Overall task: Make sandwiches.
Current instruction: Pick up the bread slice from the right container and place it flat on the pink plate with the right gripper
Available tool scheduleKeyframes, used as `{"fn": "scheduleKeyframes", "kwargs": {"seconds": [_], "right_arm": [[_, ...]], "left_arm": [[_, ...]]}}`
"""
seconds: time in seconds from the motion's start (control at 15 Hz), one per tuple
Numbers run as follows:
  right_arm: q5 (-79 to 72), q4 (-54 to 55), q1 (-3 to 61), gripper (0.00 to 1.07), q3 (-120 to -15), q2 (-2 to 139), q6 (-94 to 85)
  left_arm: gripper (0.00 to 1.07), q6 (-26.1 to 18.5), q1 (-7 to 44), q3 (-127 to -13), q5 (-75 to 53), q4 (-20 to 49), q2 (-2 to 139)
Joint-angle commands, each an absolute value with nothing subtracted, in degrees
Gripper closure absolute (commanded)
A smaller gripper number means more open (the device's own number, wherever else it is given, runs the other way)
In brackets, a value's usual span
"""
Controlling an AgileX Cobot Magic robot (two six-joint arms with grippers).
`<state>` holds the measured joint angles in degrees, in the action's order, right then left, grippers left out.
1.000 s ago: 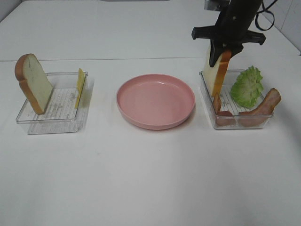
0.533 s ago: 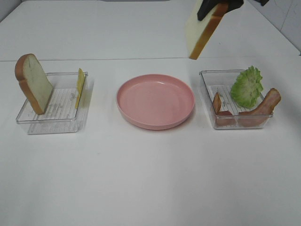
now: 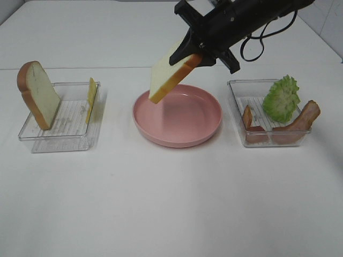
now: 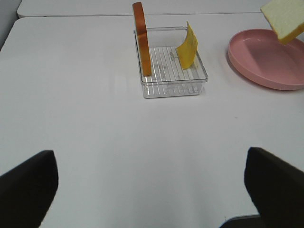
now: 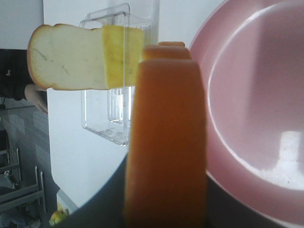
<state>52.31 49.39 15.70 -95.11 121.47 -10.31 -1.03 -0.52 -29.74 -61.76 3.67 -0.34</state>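
My right gripper (image 3: 193,53) is shut on a white bread slice with brown crust (image 3: 167,77) and holds it tilted above the left part of the round pink plate (image 3: 206,128); its crust fills the right wrist view (image 5: 166,142). A second bread slice (image 3: 38,94) leans in the left clear tray (image 3: 59,136) with a thin yellow cheese slice (image 3: 91,99). The right clear tray (image 3: 238,110) holds frilly green lettuce (image 3: 281,98) and reddish-brown bacon strips (image 3: 300,120). My left gripper (image 4: 152,190) is open and empty, well short of the left tray (image 4: 173,88).
The pink plate (image 4: 266,66) also shows in the left wrist view, with the held slice (image 4: 282,21) above it. A seam in the white tabletop (image 3: 107,67) runs behind the trays. The right arm's cable (image 3: 257,48) hangs over the table behind the right tray.
My right gripper lifted the bread slice out of the right tray, carried it left and lowered it over the pink plate. The left tray and left arm have not moved.
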Motion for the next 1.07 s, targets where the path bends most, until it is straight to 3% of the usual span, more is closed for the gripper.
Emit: {"fn": "scheduleKeyframes", "kwargs": {"seconds": [0.07,0.93,1.0,1.07], "right_arm": [[48.0,51.7,16.9,1.07,-94.9,126.3,-11.7],[43.7,50.8,16.8,1.07,-94.9,133.3,-12.5],[43.9,50.0,16.8,1.06,-94.9,133.1,-12.4],[44.4,49.2,16.8,0.9,-94.9,132.7,-12.1]], "left_arm": [[0.06,-1.0,-0.6,-29.6,-61.3,3.8,-1.3],[0.06,-1.0,-0.6,-29.6,-61.3,3.8,-1.3],[0.06,-1.0,-0.6,-29.6,-61.3,3.8,-1.3],[0.06,-1.0,-0.6,-29.6,-61.3,3.8,-1.3]]}}
